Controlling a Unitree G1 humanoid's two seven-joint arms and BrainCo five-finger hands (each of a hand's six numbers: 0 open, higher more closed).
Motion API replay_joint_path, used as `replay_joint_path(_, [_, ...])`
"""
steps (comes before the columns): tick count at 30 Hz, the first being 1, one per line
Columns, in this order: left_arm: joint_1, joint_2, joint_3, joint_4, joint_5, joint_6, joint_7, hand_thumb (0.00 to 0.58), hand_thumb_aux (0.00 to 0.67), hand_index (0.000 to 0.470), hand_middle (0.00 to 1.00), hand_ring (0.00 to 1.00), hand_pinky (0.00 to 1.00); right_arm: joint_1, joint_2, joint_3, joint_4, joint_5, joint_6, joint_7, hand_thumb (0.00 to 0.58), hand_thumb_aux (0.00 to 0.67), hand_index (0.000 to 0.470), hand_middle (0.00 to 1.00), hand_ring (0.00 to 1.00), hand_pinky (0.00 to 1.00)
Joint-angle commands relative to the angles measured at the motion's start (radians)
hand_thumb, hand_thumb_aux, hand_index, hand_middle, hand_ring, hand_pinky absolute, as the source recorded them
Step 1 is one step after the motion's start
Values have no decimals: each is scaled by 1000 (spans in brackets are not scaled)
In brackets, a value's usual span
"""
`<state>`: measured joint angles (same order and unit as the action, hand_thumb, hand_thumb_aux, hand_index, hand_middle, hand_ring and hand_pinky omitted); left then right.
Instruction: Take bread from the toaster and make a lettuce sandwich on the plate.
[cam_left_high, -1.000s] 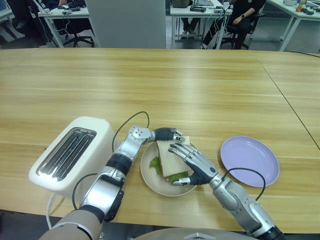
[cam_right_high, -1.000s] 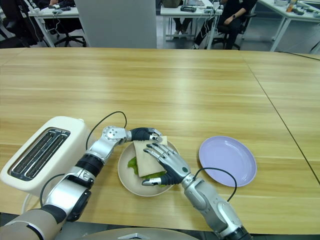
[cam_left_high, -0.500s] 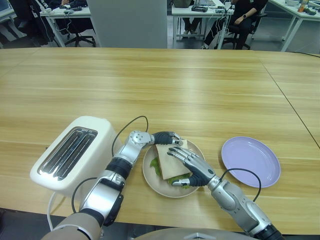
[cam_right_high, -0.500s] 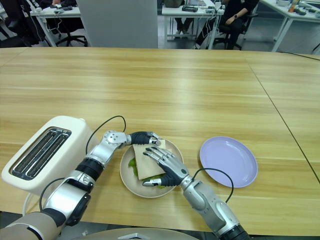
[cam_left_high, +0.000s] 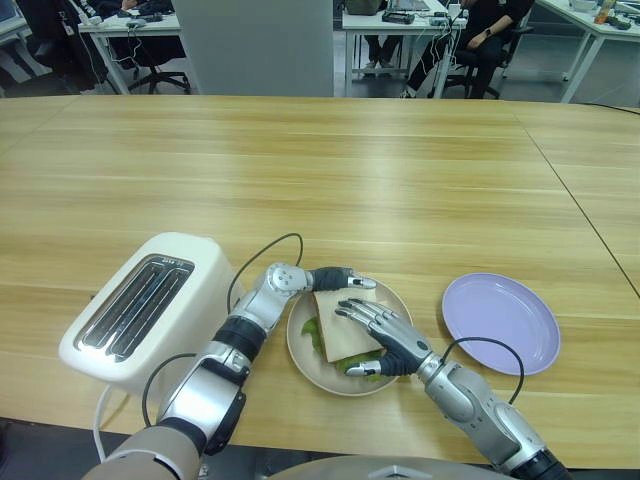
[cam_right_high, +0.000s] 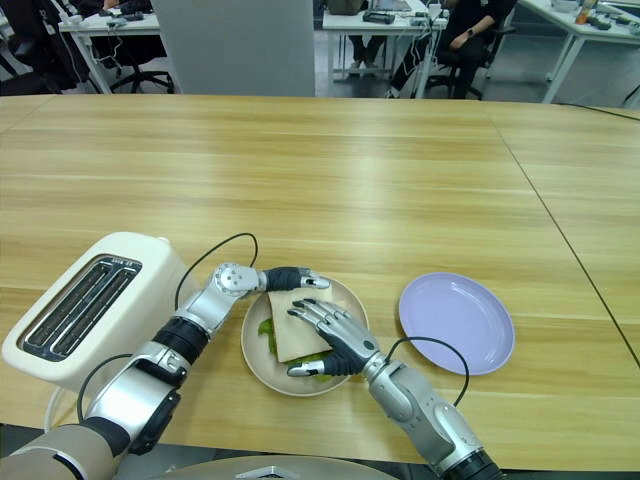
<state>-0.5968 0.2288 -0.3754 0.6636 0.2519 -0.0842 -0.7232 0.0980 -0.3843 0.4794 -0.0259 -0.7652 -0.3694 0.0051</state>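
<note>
A beige plate (cam_left_high: 297, 352) sits near the table's front edge with lettuce (cam_left_high: 311, 331) on it and a bread slice (cam_left_high: 335, 318) lying on top. More lettuce (cam_left_high: 356, 366) pokes out at the front. My left hand (cam_left_high: 337, 277) lies at the bread's far edge, fingers stretched out and touching it. My right hand (cam_left_high: 384, 335) rests flat on the slice with fingers spread and the thumb by the front lettuce. The white toaster (cam_left_high: 138, 308) stands to the left, and I see no bread rising from its slots.
An empty purple plate (cam_left_high: 499, 321) lies right of the beige plate. A black cable (cam_left_high: 258, 250) loops beside the toaster. Bare wooden table stretches behind. Desks, chairs and seated people stand in the room beyond.
My left hand's fingers have straightened along the bread's far edge. My right hand has settled lower and flatter onto the slice. The view barely shifted.
</note>
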Motion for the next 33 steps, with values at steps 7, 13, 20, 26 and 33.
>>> replay_joint_path(7, [-61,-13,81,-186,-6,-74,188,0,0,0,0,0,0,-9,7,66,115,8,10,71,0,0,0,0,0,0])
replay_joint_path(13, [-115,-25,157,-279,-5,-70,326,0,0,0,0,0,0,-26,5,75,140,10,6,67,0,0,0,0,0,0])
replay_joint_path(20, [-75,-1,232,-451,-81,23,325,0,0,0,0,0,0,-32,4,81,151,14,10,62,0,0,0,0,0,0])
replay_joint_path(26, [-42,9,261,-531,-55,91,393,0,0,0,0,0,0,-20,0,76,148,18,13,54,0,0,0,0,0,0])
replay_joint_path(33, [134,-8,359,-837,-45,172,551,0,0,0,0,0,0,29,8,31,64,56,43,39,0,0,0,0,0,0])
